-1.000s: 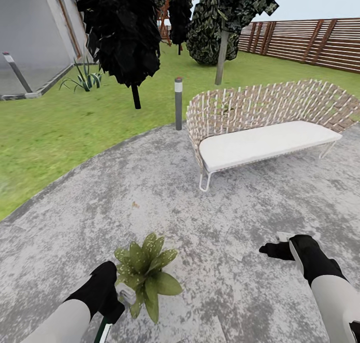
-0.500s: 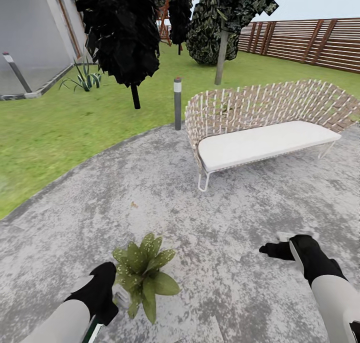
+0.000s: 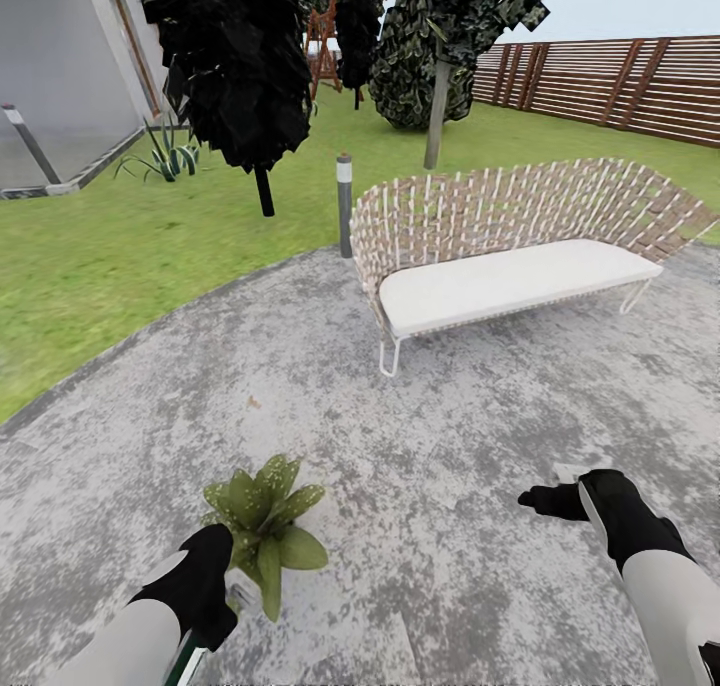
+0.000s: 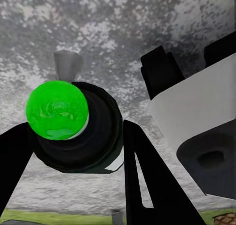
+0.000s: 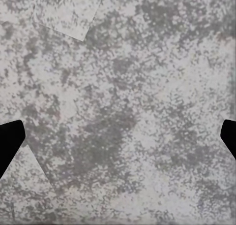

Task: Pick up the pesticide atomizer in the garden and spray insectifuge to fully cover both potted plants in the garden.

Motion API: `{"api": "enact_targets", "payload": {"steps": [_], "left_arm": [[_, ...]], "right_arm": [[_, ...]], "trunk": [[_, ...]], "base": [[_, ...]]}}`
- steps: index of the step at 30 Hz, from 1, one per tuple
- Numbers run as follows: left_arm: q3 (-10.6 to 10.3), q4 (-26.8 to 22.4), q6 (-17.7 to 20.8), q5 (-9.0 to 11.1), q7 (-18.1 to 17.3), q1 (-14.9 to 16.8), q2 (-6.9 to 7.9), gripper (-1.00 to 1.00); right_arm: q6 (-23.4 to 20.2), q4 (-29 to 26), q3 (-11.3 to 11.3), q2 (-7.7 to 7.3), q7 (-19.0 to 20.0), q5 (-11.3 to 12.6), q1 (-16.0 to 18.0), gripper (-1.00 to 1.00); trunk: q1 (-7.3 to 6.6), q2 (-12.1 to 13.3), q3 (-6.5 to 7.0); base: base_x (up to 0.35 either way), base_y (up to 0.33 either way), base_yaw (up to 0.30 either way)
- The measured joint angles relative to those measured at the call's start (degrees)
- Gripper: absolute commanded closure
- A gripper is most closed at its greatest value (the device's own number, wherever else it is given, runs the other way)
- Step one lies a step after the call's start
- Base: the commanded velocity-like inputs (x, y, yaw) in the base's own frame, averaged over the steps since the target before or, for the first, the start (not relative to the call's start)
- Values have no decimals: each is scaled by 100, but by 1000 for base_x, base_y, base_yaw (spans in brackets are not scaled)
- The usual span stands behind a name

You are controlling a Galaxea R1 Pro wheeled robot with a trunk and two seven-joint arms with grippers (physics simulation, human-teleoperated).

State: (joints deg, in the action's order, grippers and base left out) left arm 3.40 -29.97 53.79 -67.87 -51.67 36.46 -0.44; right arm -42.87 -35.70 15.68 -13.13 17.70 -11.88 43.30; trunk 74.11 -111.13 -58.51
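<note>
Across the head view, the mottled grey paved patio [image 3: 400, 446] spreads rough and speckled, ringed by green lawn [image 3: 110, 246]. Right of centre stands a bench [image 3: 520, 266] with a woven lattice back, a smooth white cushion and thin white wire legs. Behind it rise a short grey bollard [image 3: 344, 206], dark blocky trees [image 3: 240, 56] and, at upper right, a brown horizontal-slat fence [image 3: 620, 81]. Lower left, one potted plant [image 3: 262, 521] shows broad, pointed, pale-speckled green leaves; its pot is hidden under them. Just beside it sits the left gripper [image 3: 205, 591], black-gloved, with a sliver of dark green bottle showing below the wrist. Lower right, the right gripper [image 3: 560, 496] hangs over bare paving.

Over to the left wrist view: the left gripper [image 4: 73, 151] has its black fingers [image 4: 147, 180] clamped on both sides of the pesticide atomizer [image 4: 73, 126], round dark body end-on, a glossy bright green dome on it, and the pale grey spray head pointing at the paving. No writing can be read.

Right wrist view: two black fingertips [image 5: 10, 141] sit at opposite edges, spread wide, holding nothing, above blotchy grey stone with one paler slab corner.
</note>
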Motion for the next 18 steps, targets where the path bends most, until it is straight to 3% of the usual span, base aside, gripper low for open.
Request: {"api": "enact_targets", "payload": {"steps": [13, 18], "left_arm": [[-6, -8, 8, 19, -1, 0, -20, 100], [-7, -10, 4, 19, -1, 0, -20, 100]], "right_arm": [[17, -3, 0, -28, 0, 0, 0, -100], [14, -4, 2, -28, -1, 0, 0, -100]], "trunk": [[0, 0, 0], [-2, 0, 0]], "base": [[-1, -3, 0], [130, -180, 0]]}}
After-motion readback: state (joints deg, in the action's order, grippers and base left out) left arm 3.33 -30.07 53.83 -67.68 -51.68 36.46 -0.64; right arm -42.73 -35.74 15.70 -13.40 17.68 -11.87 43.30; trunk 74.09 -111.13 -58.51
